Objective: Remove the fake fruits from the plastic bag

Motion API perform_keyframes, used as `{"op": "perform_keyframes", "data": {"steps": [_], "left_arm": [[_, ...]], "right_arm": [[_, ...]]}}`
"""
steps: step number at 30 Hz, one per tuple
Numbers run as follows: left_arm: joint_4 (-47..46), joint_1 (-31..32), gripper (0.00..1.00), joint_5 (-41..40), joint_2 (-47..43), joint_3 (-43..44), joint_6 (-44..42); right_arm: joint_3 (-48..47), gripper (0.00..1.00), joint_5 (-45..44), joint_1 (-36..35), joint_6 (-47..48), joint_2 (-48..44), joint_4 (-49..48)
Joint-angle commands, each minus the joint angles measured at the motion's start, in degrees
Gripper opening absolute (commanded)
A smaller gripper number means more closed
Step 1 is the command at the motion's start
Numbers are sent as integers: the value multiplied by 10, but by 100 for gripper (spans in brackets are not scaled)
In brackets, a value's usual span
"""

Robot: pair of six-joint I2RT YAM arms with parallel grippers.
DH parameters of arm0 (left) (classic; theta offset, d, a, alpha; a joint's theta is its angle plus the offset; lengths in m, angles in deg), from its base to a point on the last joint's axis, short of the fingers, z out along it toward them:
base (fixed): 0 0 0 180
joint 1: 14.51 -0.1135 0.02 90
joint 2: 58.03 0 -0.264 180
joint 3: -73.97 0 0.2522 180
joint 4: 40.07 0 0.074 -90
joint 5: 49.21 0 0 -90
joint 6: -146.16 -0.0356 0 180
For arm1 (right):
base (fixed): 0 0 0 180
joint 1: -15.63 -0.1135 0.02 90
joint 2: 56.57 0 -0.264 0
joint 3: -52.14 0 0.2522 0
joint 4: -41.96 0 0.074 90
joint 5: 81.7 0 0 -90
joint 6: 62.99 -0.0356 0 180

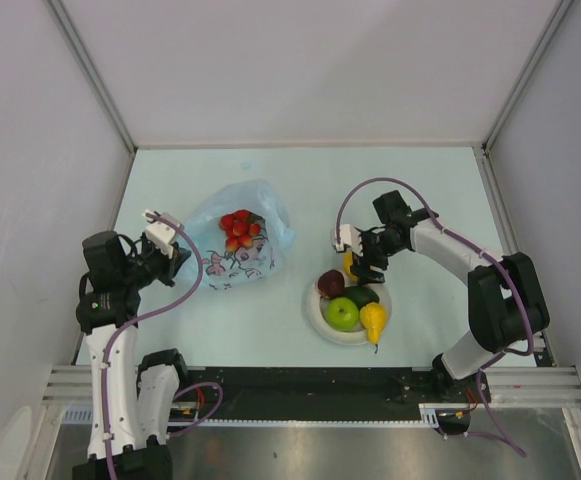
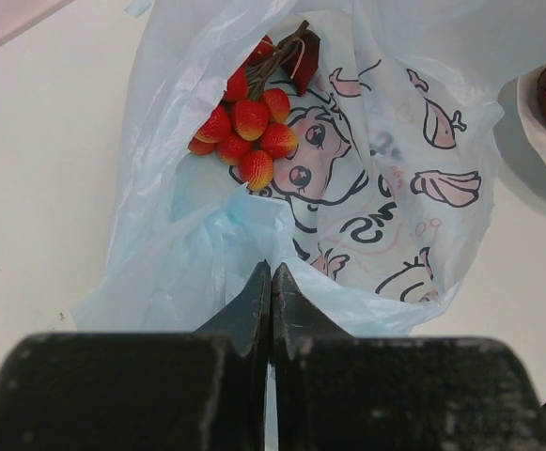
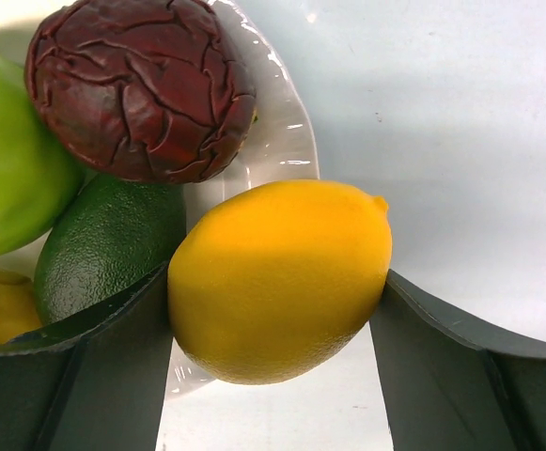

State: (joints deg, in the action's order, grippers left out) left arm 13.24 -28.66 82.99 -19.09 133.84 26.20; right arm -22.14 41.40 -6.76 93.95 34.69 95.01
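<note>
1. While the left hand (image 2: 271, 274) clenches the edge of the crinkled light-blue plastic bag (image 2: 413, 113), red plastic berries (image 2: 250, 133) lie inside.
2. The right hand (image 1: 362, 262) grasps a yellow plastic lemon (image 3: 282, 277) at the rim of the round white plate (image 3: 274, 141).

1 plastic bag (image 1: 232, 243), 1 red berry bunch (image 1: 239, 229), 1 plate (image 1: 318, 312), 1 green apple (image 1: 342, 314), 1 avocado (image 1: 362, 296), 1 lemon (image 3: 280, 278), 1 maroon fruit (image 1: 331, 283), 1 yellow pear (image 1: 373, 320)
</note>
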Motion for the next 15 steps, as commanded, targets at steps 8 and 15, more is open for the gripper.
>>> {"op": "perform_keyframes", "data": {"steps": [8, 15], "left_arm": [[-22, 0, 2, 11, -9, 3, 4], [-25, 0, 2, 12, -16, -4, 8]], "right_arm": [[7, 48, -9, -15, 86, -16, 113], [6, 64, -18, -12, 58, -15, 79]]}}
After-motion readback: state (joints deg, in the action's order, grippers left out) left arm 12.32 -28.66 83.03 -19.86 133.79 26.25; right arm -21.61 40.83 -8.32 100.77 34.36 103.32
